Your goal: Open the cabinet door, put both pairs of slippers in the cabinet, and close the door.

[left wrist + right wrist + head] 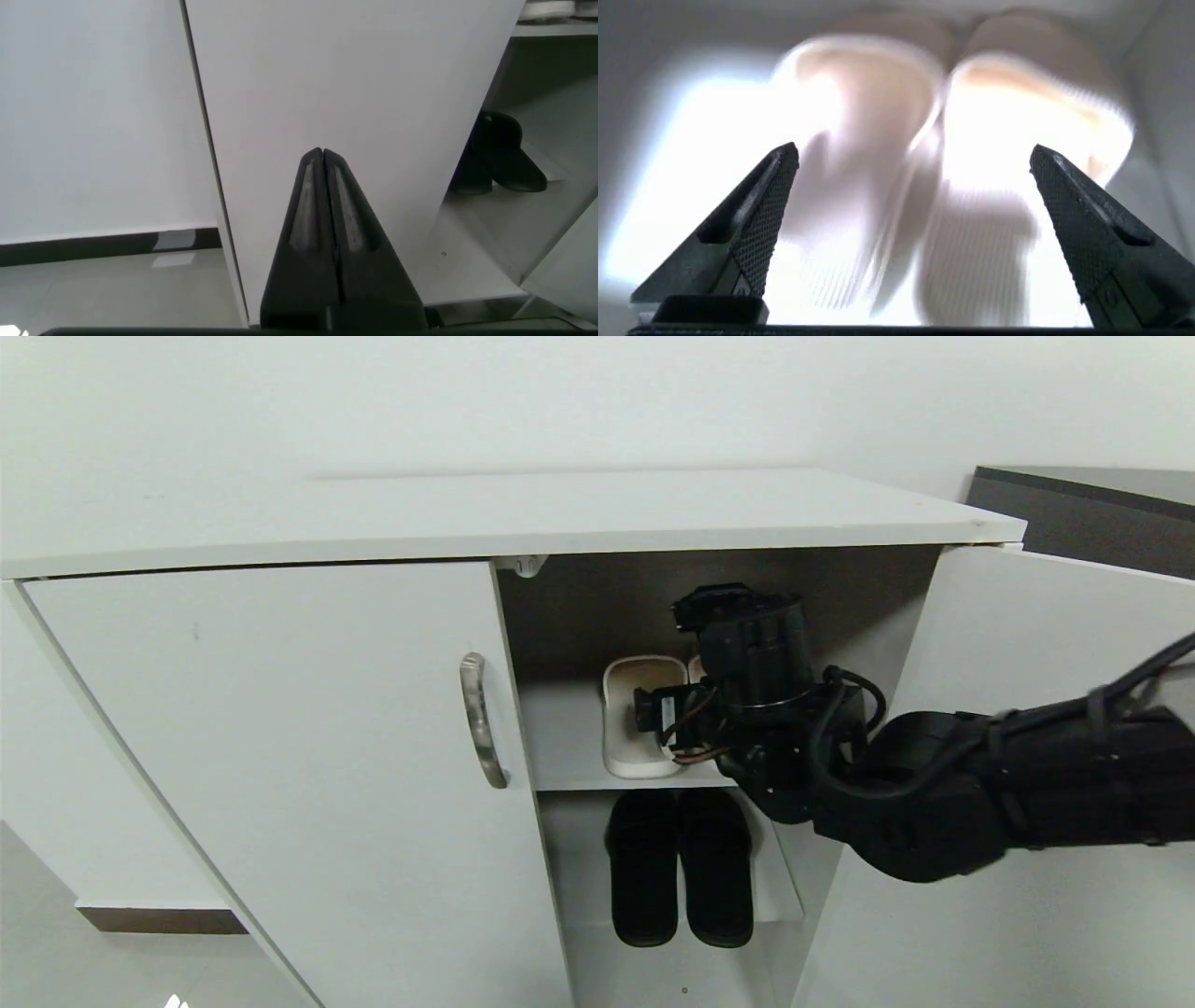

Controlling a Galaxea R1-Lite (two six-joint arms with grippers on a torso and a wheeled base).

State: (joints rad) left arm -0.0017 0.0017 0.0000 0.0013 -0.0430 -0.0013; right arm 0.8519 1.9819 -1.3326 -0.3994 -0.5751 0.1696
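in the cabinet (523, 513), white slippers (639, 719) sit on the top shelf (565, 737), black slippers (680, 868) below. the right claw (913, 159) is wide open by the white pair, holding nothing. the left claw (322, 154) is shut and empty. the slippers look light and squashy. the open right door (1027, 635) likely swings easy; push its flat face, far from the hinge.

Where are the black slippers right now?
In the head view, the black slippers sit side by side inside the cabinet on the lower shelf, beneath the white slippers.

Matte black right arm (943, 803) with looped black cables (845, 709); the right pincer (913, 154) has wedge-shaped, textured fingers (757, 224).
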